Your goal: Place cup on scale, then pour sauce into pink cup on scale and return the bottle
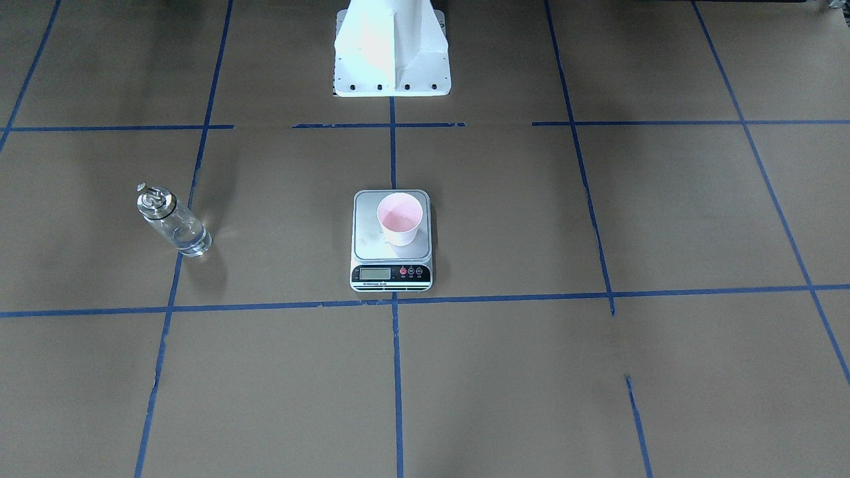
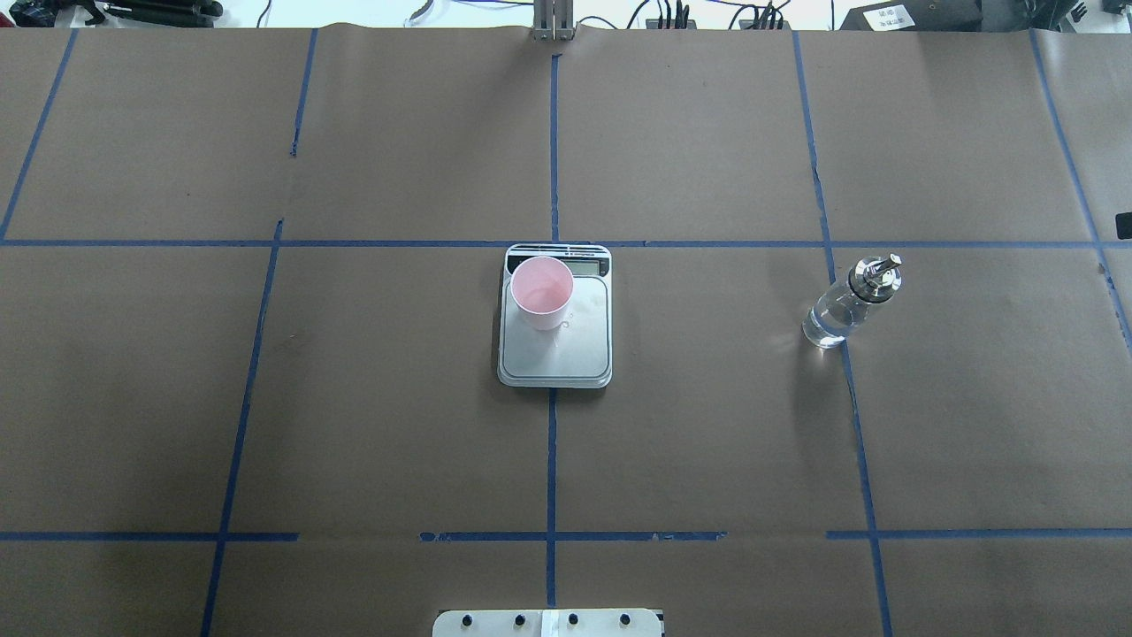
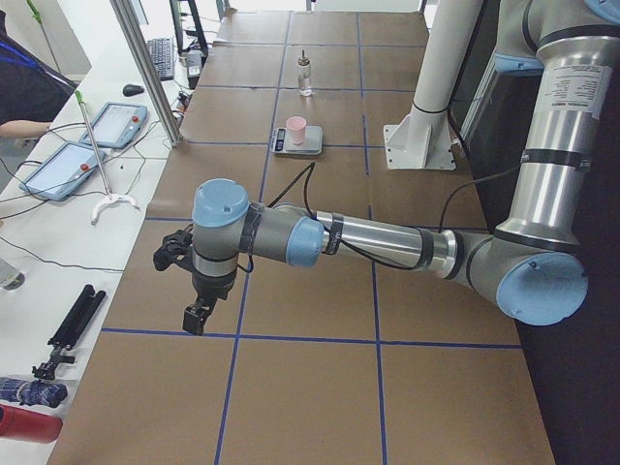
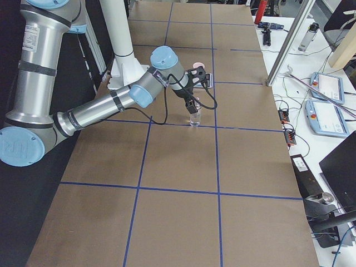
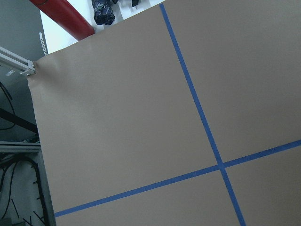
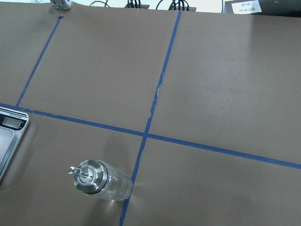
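Observation:
The pink cup [image 1: 400, 219] stands upright on the silver scale [image 1: 370, 239] at mid-table, on the platform's half toward the display; both show in the overhead view too, cup [image 2: 541, 292] and scale [image 2: 566, 358]. The clear glass bottle [image 2: 845, 305] with clear sauce and a silver spout stands upright on the table on my right side, and shows in the right wrist view [image 6: 101, 181]. My right gripper [image 4: 191, 105] hangs to the right of the bottle [image 4: 193, 118]. My left gripper [image 3: 194, 315] hovers over bare table far from the scale. I cannot tell whether either is open or shut.
The white robot pedestal [image 1: 392, 53] stands at the table's robot-side edge. Blue tape lines grid the brown paper cover. A side bench with tablets [image 3: 63, 167], tools and a metal post [image 3: 145, 68] runs along the far edge. A red bottle [image 5: 61, 14] lies beyond the table's left end.

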Controlling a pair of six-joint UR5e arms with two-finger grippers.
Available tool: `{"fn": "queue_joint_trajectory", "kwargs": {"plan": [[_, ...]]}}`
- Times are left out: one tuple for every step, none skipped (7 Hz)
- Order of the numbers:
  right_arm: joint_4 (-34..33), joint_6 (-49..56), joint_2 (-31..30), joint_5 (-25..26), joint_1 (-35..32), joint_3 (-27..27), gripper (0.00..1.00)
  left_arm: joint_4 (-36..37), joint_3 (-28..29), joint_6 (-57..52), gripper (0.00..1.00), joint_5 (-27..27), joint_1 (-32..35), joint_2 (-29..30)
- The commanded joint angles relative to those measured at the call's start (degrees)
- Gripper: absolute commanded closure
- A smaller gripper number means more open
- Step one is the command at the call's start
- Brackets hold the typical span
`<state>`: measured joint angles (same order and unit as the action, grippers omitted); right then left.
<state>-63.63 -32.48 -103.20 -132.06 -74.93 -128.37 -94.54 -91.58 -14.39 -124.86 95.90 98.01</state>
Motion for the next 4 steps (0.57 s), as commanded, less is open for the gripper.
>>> {"fn": "queue_joint_trajectory", "kwargs": {"plan": [[8.1,5.1,-1.4,1.2,0.4,0.8,0.00,0.0,0.1,-0.1,0.00,-0.1,0.1,0.1],[13.4,12.5,-1.7,0.2,0.4,4.5,0.00,0.0,-0.1,-0.1,0.00,-0.1,0.1,0.1],[21.5,15.1,-1.0,-0.2,0.4,11.1,0.00,0.0,-0.1,-0.1,0.00,-0.1,0.1,0.1],[30.7,18.1,0.5,-1.3,0.5,18.4,0.00,0.0,-0.3,-0.1,0.00,-0.1,0.1,0.0]]}}
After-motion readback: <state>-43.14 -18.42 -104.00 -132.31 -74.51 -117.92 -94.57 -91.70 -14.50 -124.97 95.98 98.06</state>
